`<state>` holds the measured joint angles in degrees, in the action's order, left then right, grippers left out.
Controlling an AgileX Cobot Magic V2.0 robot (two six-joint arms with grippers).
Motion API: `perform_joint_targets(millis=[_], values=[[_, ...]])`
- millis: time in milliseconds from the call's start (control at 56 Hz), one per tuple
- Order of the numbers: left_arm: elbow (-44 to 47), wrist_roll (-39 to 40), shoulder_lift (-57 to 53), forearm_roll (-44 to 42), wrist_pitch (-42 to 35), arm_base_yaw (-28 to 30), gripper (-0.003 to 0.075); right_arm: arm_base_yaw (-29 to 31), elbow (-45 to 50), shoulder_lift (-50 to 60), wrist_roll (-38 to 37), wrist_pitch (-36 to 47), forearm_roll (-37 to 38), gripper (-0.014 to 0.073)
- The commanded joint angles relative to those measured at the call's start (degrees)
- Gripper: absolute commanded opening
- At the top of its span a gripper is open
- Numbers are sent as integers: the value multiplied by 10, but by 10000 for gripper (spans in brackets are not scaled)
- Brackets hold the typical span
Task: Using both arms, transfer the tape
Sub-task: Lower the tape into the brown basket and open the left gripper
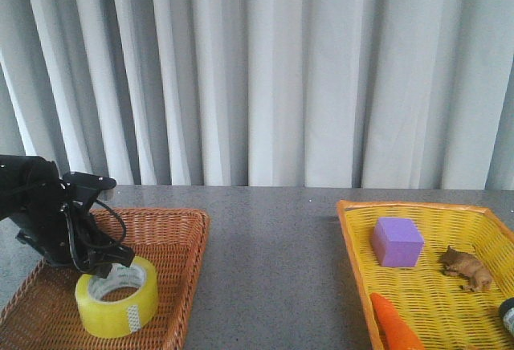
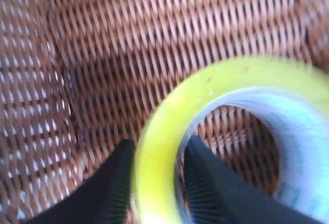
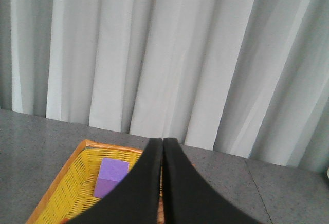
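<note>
down at seven o'clock my left claw [image 2: 157,183] straddles the tape [image 1: 117,295] wall for lifting; right claw [image 3: 162,183] closed, idle.

Left gripper [image 2: 157,183] low, fingers [image 2: 110,193] straddling something, one each side — right gripper [image 3: 162,183] fingers pressed together.

A brown wicker basket [image 1: 181,229] sits at about eight o'clock on the grey table [image 1: 273,246], and a yellow woven basket [image 1: 357,246] sits at about four o'clock, the two well apart with bare tabletop between them. Inside the yellow basket, a purple foam cube [image 1: 397,242] rests toward its nine o'clock side, a small brown animal figure [image 1: 467,267] lies at three o'clock of the cube, and an orange carrot-like piece [image 1: 395,326] lies at six o'clock. Pale pleated curtains [image 1: 265,69] hang at twelve o'clock behind the table.
</note>
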<state>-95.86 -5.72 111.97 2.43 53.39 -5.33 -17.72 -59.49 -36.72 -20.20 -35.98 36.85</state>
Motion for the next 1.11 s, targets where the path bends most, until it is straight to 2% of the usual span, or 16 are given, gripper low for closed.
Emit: perform_joint_targets(millis=[0, 161, 339, 482, 750, 857, 1089], values=[[-18, 2, -34, 9, -36, 0, 392, 1, -13, -2, 1, 37, 16, -5], [-18, 24, -34, 9, -34, 0, 488, 1, -13, -2, 1, 37, 16, -5], [-22, 52, -52, 16, -37, 0, 473, 1, -13, -2, 1, 37, 16, -5], [-32, 50, -90, 32, -48, 0, 387, 1, -13, -2, 1, 37, 16, -5], [-32, 28, -195, 37, -78, 0, 88, 1, -13, -2, 1, 37, 17, -5], [-32, 15, -233, 38, -72, 0, -7, 1, -13, -2, 1, 37, 17, -5], [-31, 15, -323, 47, -44, 0, -7, 1, -13, -2, 1, 37, 17, -5]])
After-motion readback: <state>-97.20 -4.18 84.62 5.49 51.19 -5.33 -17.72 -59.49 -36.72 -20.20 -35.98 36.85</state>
